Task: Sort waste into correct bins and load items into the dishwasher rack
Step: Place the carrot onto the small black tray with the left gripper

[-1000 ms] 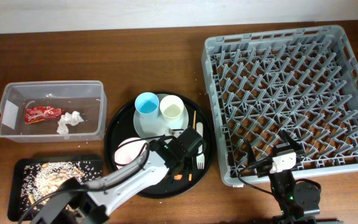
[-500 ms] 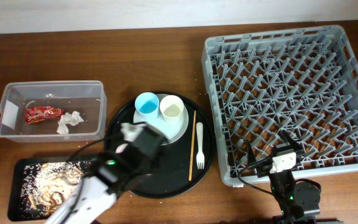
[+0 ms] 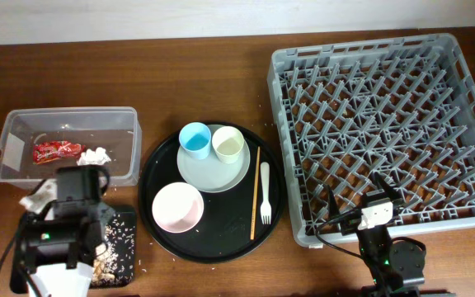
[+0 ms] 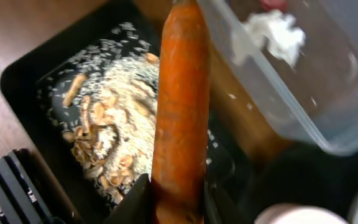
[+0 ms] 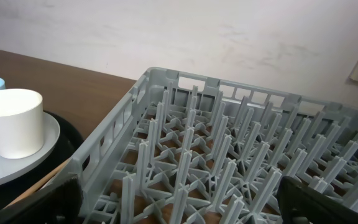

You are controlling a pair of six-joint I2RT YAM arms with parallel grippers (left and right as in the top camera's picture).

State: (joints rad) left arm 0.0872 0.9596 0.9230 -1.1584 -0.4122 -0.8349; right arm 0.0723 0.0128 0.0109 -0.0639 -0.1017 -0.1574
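My left gripper (image 4: 176,194) is shut on the orange carrot (image 4: 182,93) and holds it above the small black tray (image 4: 23,87), which holds beige food scraps with rice (image 4: 110,137). In the overhead view the left gripper (image 3: 77,196) hides the carrot and part of that tray (image 3: 124,239). The clear tub (image 3: 11,140) holds the red wrapper (image 3: 56,151) and the white tissue (image 3: 97,155). My right gripper (image 5: 179,199) is open and empty at the near edge of the grey dishwasher rack (image 3: 386,124).
The large round black tray (image 3: 151,177) holds a pale plate (image 3: 213,169) with a blue cup (image 3: 195,138) and a cream cup (image 3: 228,145), a small bowl (image 3: 178,206), a white fork (image 3: 265,191) and chopsticks (image 3: 256,194).
My left arm has swung left from the round tray to over the small black tray, carrying the carrot. The bowl is now uncovered. The right arm has not moved.
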